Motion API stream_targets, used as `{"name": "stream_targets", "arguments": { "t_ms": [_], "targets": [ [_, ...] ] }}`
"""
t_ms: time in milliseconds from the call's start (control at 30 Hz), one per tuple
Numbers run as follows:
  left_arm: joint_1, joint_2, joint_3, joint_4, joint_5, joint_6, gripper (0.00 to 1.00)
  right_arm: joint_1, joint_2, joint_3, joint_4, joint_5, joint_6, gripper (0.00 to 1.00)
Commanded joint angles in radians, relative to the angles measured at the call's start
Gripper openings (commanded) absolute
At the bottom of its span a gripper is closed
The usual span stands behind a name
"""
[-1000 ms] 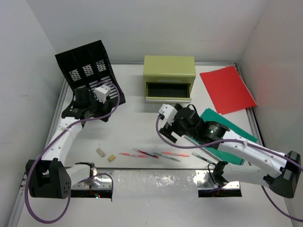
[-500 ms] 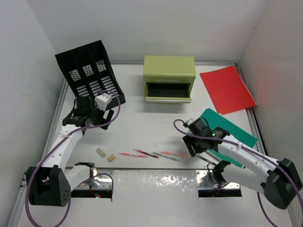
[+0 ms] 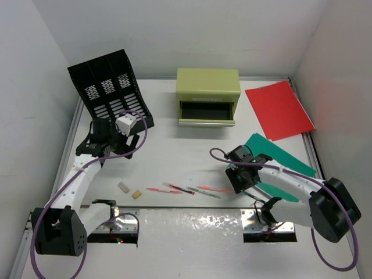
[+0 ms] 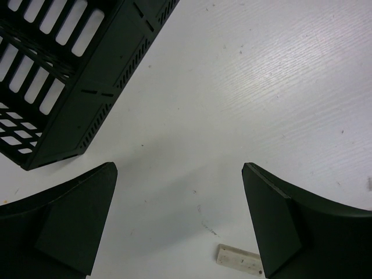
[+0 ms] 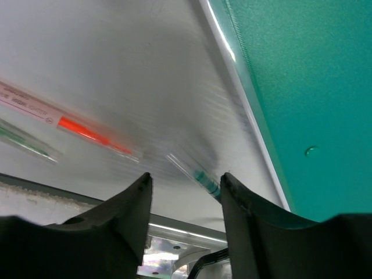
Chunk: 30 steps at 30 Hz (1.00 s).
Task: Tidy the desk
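Observation:
The desk (image 3: 168,151) is a white tabletop with metal edge rails. Several pens lie near its front edge: red ones (image 3: 174,188) and two green ones (image 3: 250,195). My right gripper (image 3: 236,181) hangs low over the right end of this row, open and empty. In the right wrist view its fingers (image 5: 186,175) straddle a green pen (image 5: 200,178), with a red pen (image 5: 75,129) to the left. My left gripper (image 3: 103,138) is open and empty beside the black file rack (image 3: 107,87). The left wrist view (image 4: 179,168) shows a white eraser (image 4: 239,260) by the right finger.
An olive-green drawer chest (image 3: 207,96) stands at the back with its drawer open. A red folder (image 3: 279,110) lies at the back right, a green folder (image 3: 285,160) under my right arm. Two small erasers (image 3: 124,187) lie front left. White walls enclose the desk.
My right gripper has swung from in front of the drawer chest back toward the near edge and dropped over the pens. My left gripper has drawn slightly back from the rack.

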Motion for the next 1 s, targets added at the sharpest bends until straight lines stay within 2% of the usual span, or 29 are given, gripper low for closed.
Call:
{"name": "stream_targets", "arguments": {
  "t_ms": [0,100,233,333,600,833,967],
  "targets": [
    [0.003,-0.030,0.009,0.047,0.016,0.003,0.88,-0.010,0.007,0.045,-0.020,0.040,-0.021,0.48],
    [0.003,-0.033,0.013,0.046,0.018,0.006,0.88,-0.035,0.018,0.059,-0.028,-0.019,-0.047,0.45],
    [0.003,-0.046,0.012,0.042,0.015,0.009,0.88,-0.038,0.079,0.056,-0.025,-0.020,-0.049,0.44],
    [0.003,-0.055,0.009,0.042,0.015,0.010,0.88,-0.038,0.128,0.062,-0.026,-0.032,-0.052,0.38],
    [0.003,-0.075,0.017,0.030,0.021,0.010,0.88,-0.049,0.180,0.080,-0.026,0.003,-0.043,0.37],
    [0.003,-0.070,0.020,0.026,0.018,0.013,0.88,-0.055,0.245,0.144,-0.022,0.038,-0.055,0.18],
    [0.003,-0.070,0.020,0.018,0.010,0.016,0.88,-0.055,0.292,0.201,-0.051,0.089,-0.101,0.03]
  ]
}}
